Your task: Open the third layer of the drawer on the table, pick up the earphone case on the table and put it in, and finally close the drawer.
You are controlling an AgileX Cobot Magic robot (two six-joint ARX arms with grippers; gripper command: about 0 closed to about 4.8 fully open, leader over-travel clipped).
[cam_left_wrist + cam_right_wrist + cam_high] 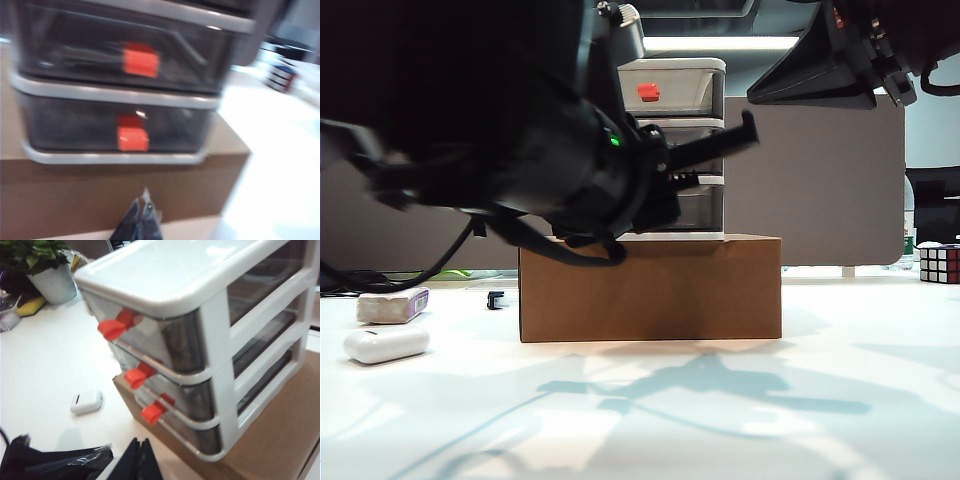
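The drawer (685,90) stands on a brown cardboard box (650,290) on the table (720,400). My left arm hides most of the third layer (706,206) in the exterior view. In the left wrist view its red-orange handle (132,135) sits closed in the lowest tier. My left gripper (143,201) is shut and empty, level with the box face just below that tier; its fingers (745,130) point right. The earphone case (385,343) lies at the table's left (86,401). My right gripper (140,442) is shut and empty, above and beside the drawer (200,315).
A beige-grey block with a purple end (392,305) lies just behind the earphone case. A small black piece (496,299) sits left of the box. A Rubik's cube (939,263) stands at the far right. A potted plant (52,280) is beyond the drawer.
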